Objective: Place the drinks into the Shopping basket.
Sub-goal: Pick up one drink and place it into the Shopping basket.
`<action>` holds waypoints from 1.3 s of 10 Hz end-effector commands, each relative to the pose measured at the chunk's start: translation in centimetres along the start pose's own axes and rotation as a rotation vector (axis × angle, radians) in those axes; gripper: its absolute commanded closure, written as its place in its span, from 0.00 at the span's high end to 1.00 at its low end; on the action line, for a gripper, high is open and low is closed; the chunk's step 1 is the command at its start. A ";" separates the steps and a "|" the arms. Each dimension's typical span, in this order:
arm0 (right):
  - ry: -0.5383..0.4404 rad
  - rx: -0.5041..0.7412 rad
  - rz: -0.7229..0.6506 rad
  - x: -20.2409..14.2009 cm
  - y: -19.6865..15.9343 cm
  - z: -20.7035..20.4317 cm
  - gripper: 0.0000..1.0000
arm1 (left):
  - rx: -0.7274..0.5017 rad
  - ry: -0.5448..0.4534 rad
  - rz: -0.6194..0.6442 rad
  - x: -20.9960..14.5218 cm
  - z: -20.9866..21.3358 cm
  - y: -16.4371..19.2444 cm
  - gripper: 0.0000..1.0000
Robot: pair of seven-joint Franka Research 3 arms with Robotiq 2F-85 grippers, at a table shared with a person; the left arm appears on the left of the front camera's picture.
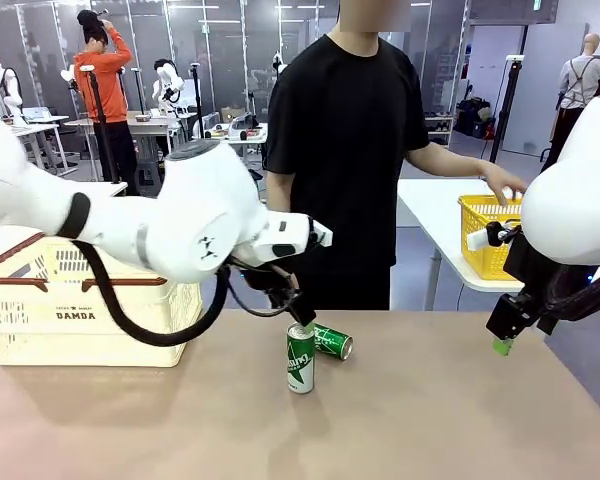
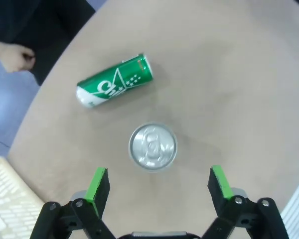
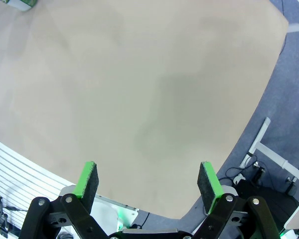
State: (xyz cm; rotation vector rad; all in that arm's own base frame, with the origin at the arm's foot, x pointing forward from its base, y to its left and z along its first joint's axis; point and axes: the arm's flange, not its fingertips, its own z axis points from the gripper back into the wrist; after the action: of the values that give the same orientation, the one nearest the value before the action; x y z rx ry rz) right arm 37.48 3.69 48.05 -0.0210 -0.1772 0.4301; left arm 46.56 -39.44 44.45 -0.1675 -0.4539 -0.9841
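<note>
Left gripper (image 2: pixel 158 178): jaws spread to full width, pads (image 2: pixel 97 185) touching nothing and holding nothing. 1 upright can (image 2: pixel 153 147), green with a silver top, stands directly ahead of the fingertips and centred in the gap between the 2 fingers, clear of both. In the front view this gripper (image 1: pixel 300 318) hangs just above that can's top. A 2nd green can, the lying can (image 2: pixel 114 82), rests on its side on the table (image 2: pixel 229 74) just beyond the upright one, apart from it. The Shopping basket (image 1: pixel 75 300), cream with a brown rim, sits on the table well off to the gripper's left side, with no can seen in it.

Right gripper (image 3: pixel 147 181): jaws likewise spread wide and empty, with bare tabletop ahead of the fingers. In the front view it (image 1: pixel 502 340) hangs over the table's right end, well apart from both cans.
</note>
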 end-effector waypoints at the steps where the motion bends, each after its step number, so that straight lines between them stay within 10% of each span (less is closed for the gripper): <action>1: 0.003 0.000 0.012 0.0 -0.1 0.1 1.00 | 0.001 0.052 -0.008 2.2 -1.1 0.3 1.00; 13: 0.003 0.000 0.012 0.0 -0.1 0.1 1.00 | -0.080 0.141 -0.073 3.1 -5.0 0.9 1.00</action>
State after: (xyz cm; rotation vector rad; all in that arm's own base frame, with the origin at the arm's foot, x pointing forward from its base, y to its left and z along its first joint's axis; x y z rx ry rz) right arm 37.48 3.70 48.05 -0.0210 -0.1771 0.4302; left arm 49.53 -42.67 41.05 -0.1390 -0.3310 -1.0505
